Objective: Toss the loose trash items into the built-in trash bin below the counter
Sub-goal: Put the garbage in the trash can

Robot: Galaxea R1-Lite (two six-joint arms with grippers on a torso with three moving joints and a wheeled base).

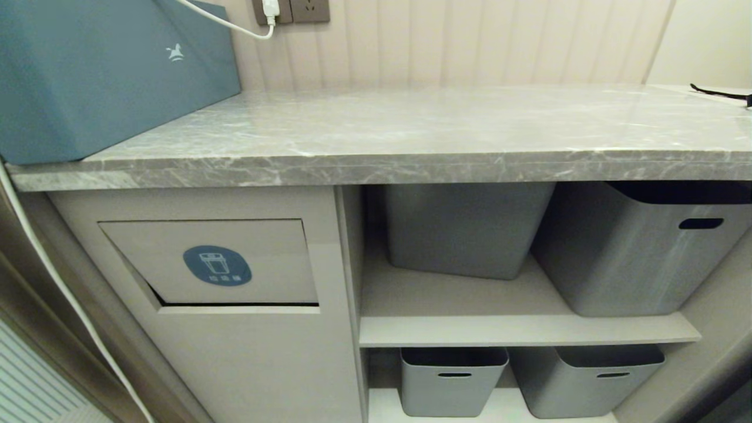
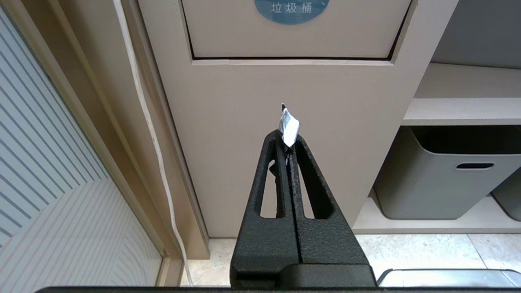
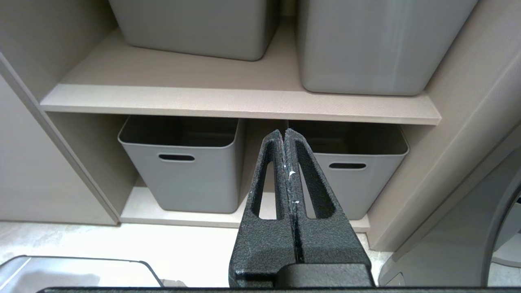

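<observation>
The left hand (image 2: 288, 136), fingers pressed together with a small shiny scrap at the tips, points below the bin flap (image 2: 293, 36). The right hand (image 3: 283, 136), fingers together on a thin shiny scrap, faces the grey tubs (image 3: 181, 171) beside that flap.

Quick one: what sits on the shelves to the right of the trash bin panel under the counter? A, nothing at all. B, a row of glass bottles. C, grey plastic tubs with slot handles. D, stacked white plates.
C: grey tubs fill the shelves beside the built-in trash bin, two on each level, under the counter.
</observation>
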